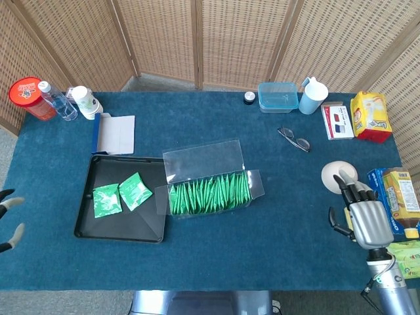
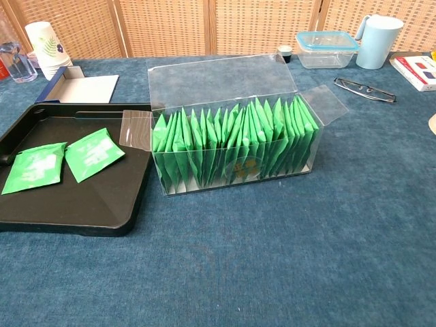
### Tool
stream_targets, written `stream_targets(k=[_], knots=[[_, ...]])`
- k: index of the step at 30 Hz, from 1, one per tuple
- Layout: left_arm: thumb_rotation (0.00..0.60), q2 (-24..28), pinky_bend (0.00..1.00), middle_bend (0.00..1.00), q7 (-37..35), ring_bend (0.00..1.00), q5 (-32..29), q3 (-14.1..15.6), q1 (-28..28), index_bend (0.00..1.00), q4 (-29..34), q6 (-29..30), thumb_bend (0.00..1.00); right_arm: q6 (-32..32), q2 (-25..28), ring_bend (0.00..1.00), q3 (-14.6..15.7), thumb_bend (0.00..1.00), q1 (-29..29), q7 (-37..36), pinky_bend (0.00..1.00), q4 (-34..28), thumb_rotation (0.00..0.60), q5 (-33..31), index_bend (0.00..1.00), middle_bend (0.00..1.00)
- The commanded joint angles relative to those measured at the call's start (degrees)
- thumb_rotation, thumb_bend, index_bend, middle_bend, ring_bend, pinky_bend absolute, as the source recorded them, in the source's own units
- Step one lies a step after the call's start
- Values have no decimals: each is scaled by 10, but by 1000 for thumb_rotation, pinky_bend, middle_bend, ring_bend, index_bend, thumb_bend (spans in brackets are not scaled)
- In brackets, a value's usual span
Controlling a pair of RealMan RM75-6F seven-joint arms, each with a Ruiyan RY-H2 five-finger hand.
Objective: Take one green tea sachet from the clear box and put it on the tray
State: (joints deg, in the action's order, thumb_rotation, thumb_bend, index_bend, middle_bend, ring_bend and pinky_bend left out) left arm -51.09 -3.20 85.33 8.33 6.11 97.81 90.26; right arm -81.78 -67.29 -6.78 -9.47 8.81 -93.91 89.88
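Open blue bench around a clear box [image 1: 210, 190], with clutter only along the far and right edges.

The box top is open, its lid [image 1: 203, 159] standing up behind and its end flaps [image 2: 325, 102] splayed sideways. Touching the box's left end lies the black tray [image 1: 147, 231], its raised rim low. In front of the box the bench [image 1: 262, 249] is bare cloth. Right of the box lie glasses [image 1: 294, 140] and a white bowl [image 1: 339, 176]. Behind the box there is open cloth before a container [image 1: 277, 96] and jug [image 1: 313, 96].
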Motion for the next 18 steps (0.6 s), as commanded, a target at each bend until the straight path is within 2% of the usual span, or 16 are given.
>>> stream_targets(k=[1,18], knots=[[466,-9,202,145,-8,36,1,6,-26,251,-12,19,406,-3,-2,143,7,583,-2,47,202,-19,147,7,41,81],[466,-15,203,145,-9,43,13,-31,-46,254,-13,26,406,-6,8,143,11,583,-12,31,202,-42,146,15,42,81]])
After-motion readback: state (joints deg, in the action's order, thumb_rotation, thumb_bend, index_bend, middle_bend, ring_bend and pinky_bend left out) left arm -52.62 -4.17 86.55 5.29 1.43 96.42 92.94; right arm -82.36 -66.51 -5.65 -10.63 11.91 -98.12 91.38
